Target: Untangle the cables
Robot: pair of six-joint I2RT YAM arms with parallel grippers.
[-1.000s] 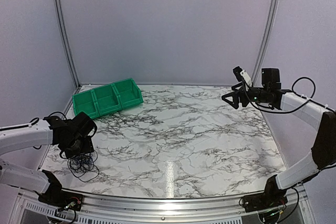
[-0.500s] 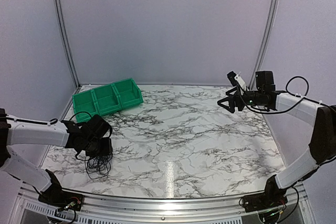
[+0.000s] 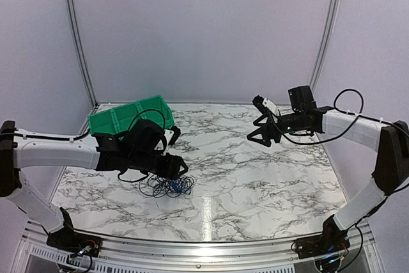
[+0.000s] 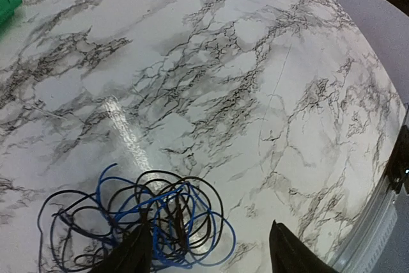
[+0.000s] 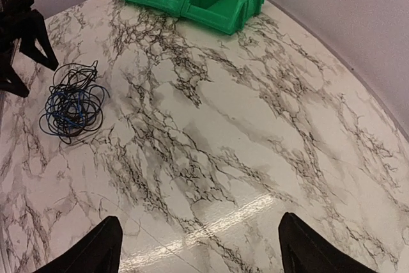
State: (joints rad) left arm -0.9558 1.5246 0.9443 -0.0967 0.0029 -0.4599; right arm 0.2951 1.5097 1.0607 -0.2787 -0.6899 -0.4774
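**Left hand brings the tangle in from the corner**

The left hand point(image 4: 209, 229) is low over the surface point(image 3: 255, 183) with its fingers spread. One finger point(image 4: 131, 254) is above the loops of the cables point(image 3: 167, 187), and the other is off to the side over bare marble. The cables lie as one loose flat tangle of black and blue loops, near the front edge and left of centre, directly under that hand.

The right hand point(image 3: 261, 140) hovers above the far right part of the surface, its fingers wide apart and empty, pointing toward the middle.

The surface is white marble with grey veining and a bright glare streak near the front. A green three-compartment bin point(image 3: 131, 118) sits at the far left corner, and a metal rail point(image 3: 204, 247) runs along the near edge. Pale lilac walls point(image 3: 204, 30) and thin metal posts point(image 3: 75, 36) close in the room.

A second ago the left hand and the tangle were in the near left corner. Both have since travelled right, toward the middle. The right hand has come in from the far right edge toward the centre. The bin has not moved.
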